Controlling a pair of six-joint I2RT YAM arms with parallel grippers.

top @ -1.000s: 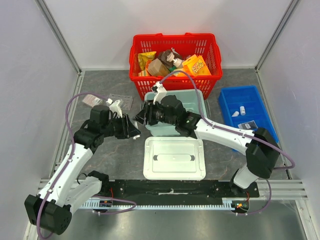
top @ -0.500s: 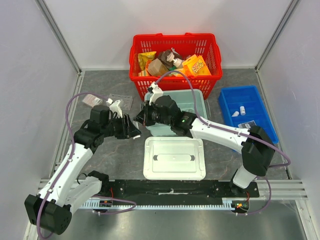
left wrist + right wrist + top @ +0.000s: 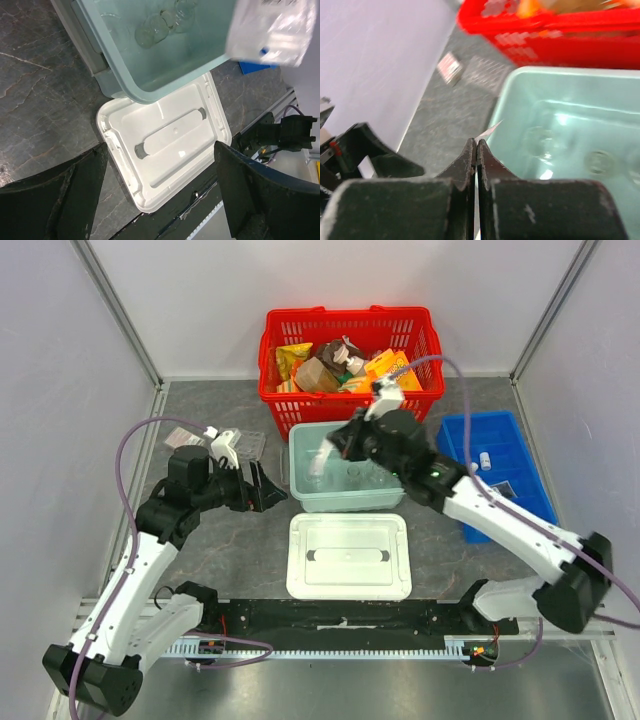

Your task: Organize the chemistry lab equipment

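Packet (image 3: 270,27) over open bin (image 3: 345,502); basket (image 3: 350,410) behind

The dark table (image 3: 230,540) carries a red basket (image 3: 345,400) at the back, a green bin (image 3: 345,502), a white lid (image 3: 348,558) nearer, a blue tray (image 3: 510,445) right, a clear plate (image 3: 255,443) and a packet (image 3: 180,437) left

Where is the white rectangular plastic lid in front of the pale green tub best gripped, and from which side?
The white rectangular lid lies flat, so probably come from straight above and pinch the long central bar across its narrow width.
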